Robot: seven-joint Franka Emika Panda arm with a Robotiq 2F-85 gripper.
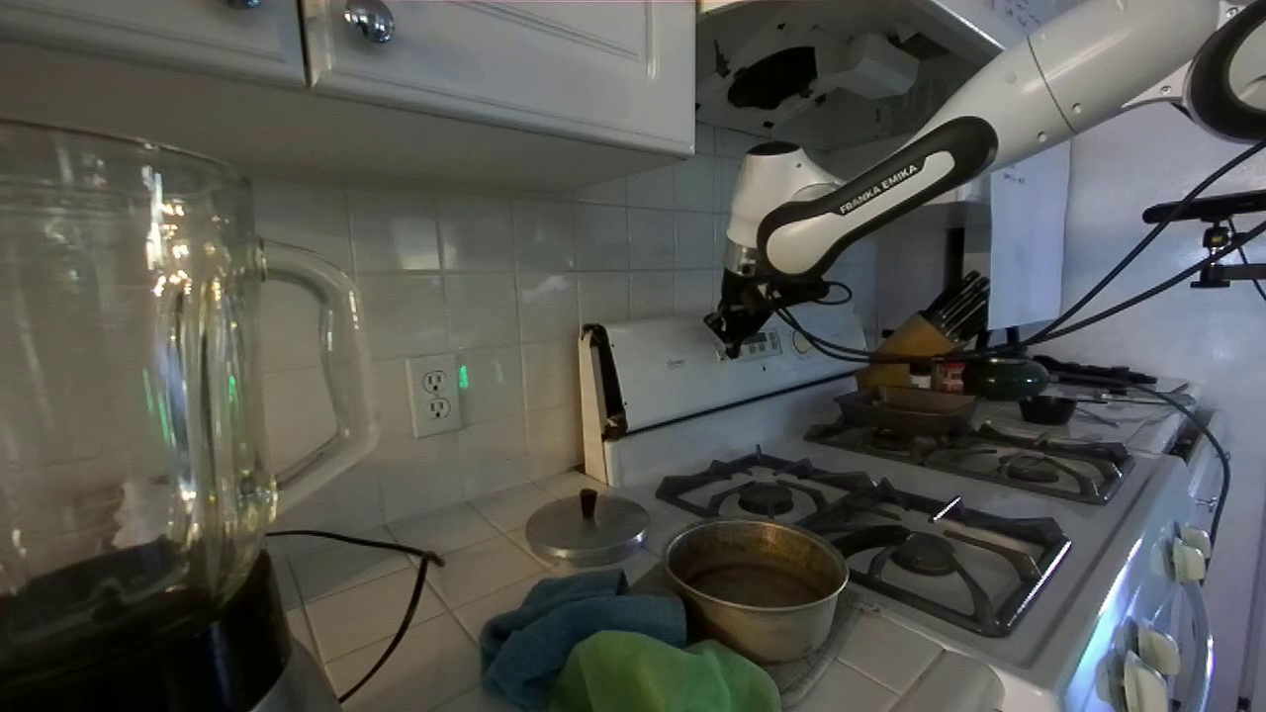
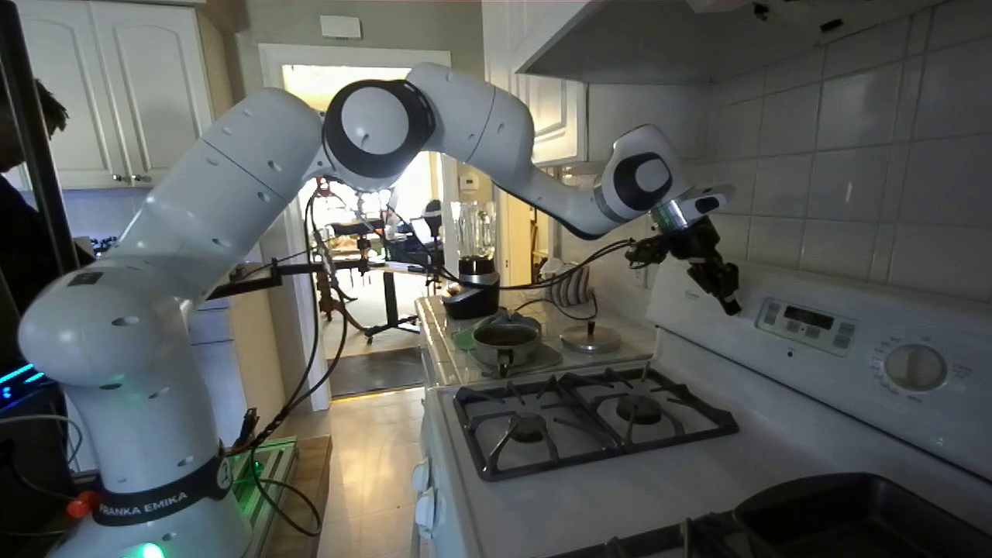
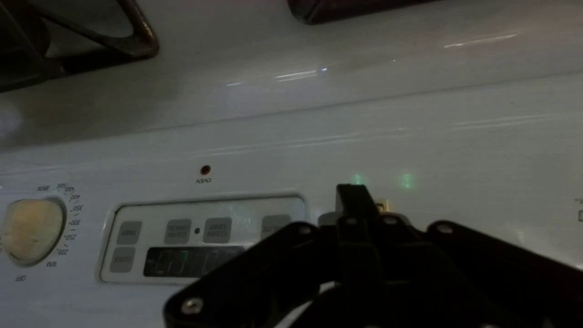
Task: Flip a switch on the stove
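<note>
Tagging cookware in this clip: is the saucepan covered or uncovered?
Uncovered: both exterior views show into the saucepan, and a metal lid lies apart from it on the tiled counter.

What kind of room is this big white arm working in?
Most likely a home kitchen: there is a white gas stove, a blender with a glass jug, and a metal saucepan beside the burners.

On the tiled counter (image 1: 475, 583) before me, in an exterior view, with a saucepan (image 1: 762, 623) as dial centre, a metal lid (image 1: 587, 532) lies apart at ten o'clock, a blue cloth (image 1: 569, 628) near nine, a green cloth (image 1: 663, 677) between seven and eight. Well off, I see a glass blender (image 1: 138, 415) past nine, a knife block (image 1: 908, 346) at one.
</note>
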